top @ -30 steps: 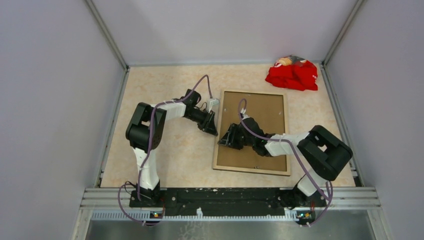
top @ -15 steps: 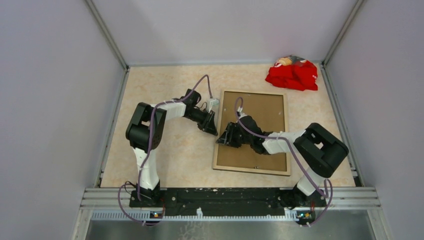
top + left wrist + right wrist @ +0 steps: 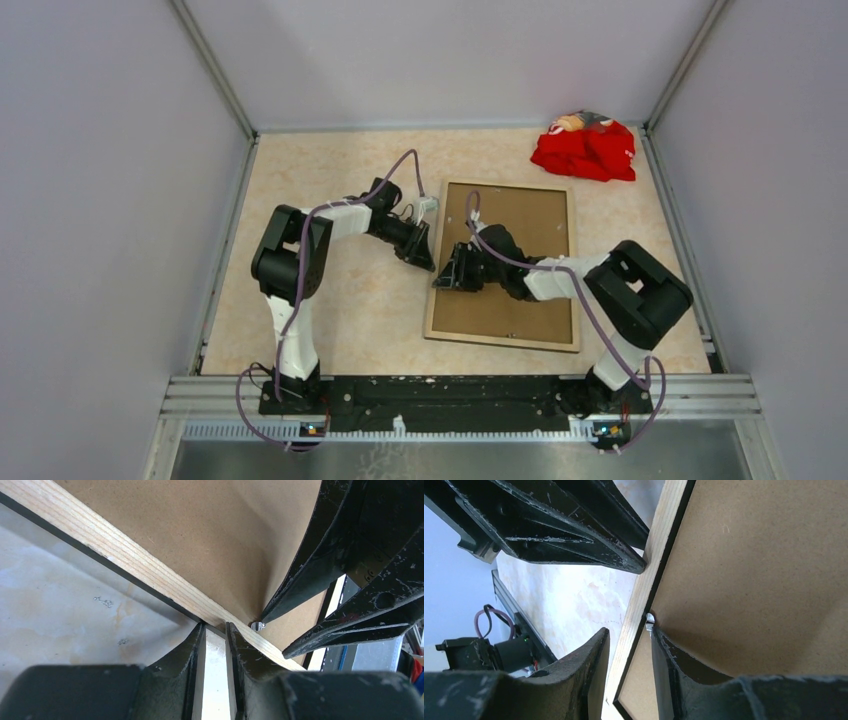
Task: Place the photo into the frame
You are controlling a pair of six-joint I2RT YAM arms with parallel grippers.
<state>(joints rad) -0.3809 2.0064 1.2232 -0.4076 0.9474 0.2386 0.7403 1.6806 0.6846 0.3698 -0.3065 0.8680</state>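
1. The left gripper (image 3: 215,627) has its fingers only a narrow slit apart with nothing between them; their tips touch the outer left edge of the frame (image 3: 500,342).
2. The right gripper (image 3: 630,630) is partly open, astride the frame's left rail. One finger is on the outer side and the other rests inside the frame, against a small metal tab (image 3: 649,620).
3. The frame lies flat with its tan wood back up, and the brown backing board (image 3: 200,530) sits inside it.
4. The photo cannot be seen in any view.
5. The table (image 3: 330,180) lies under the frame, and a red cloth (image 3: 585,148) sits beyond the frame's far right corner.
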